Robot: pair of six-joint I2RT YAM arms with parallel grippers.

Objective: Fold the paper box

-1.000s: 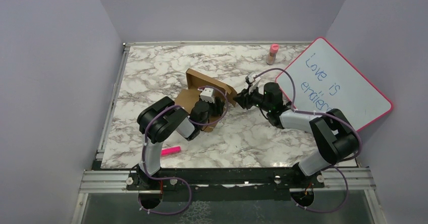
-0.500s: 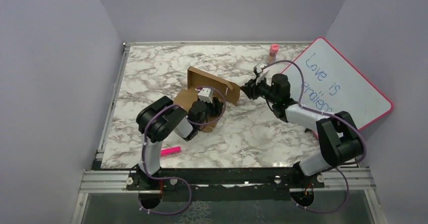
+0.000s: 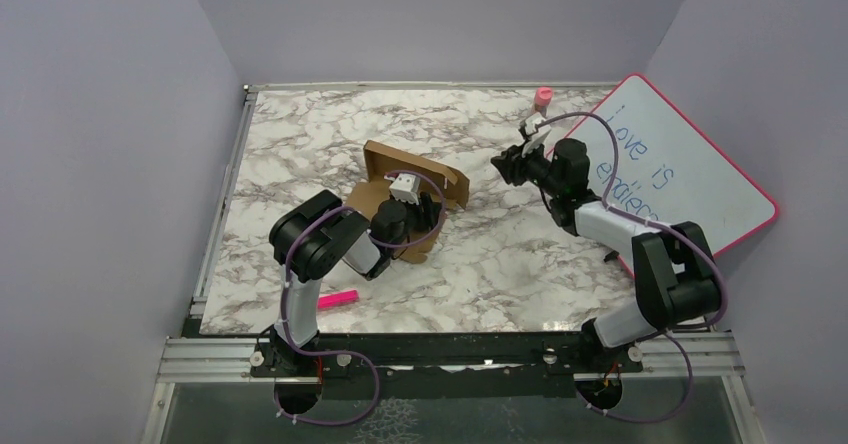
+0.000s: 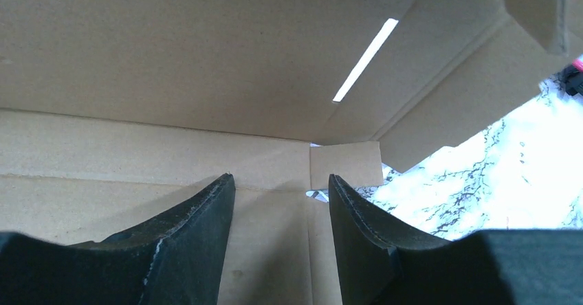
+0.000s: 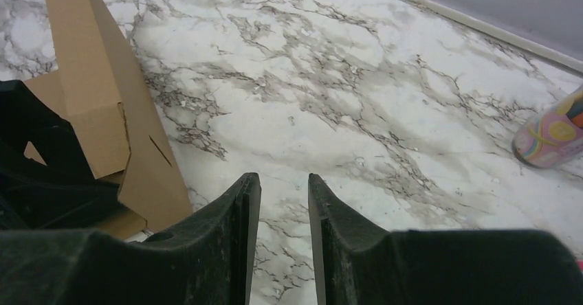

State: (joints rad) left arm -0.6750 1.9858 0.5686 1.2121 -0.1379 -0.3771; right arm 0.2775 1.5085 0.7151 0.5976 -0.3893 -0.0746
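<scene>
On the marble table (image 3: 300, 144), left of centre, the paper box (image 3: 385, 159) sits half-formed. One long wall stands raised, but the other flaps and lid look unfolded, so most folding remains. The left gripper (image 4: 280, 181) reaches inside, jaws apart and empty; the right gripper (image 5: 283, 178) hovers alongside, slightly parted, holding nothing.

The left arm (image 3: 320, 234) and right arm (image 3: 670, 274) are black with pale grey covers. Thin purple cables (image 3: 286, 304) run along them. The end effector fingers (image 4: 192, 222) are black and pointed.
</scene>
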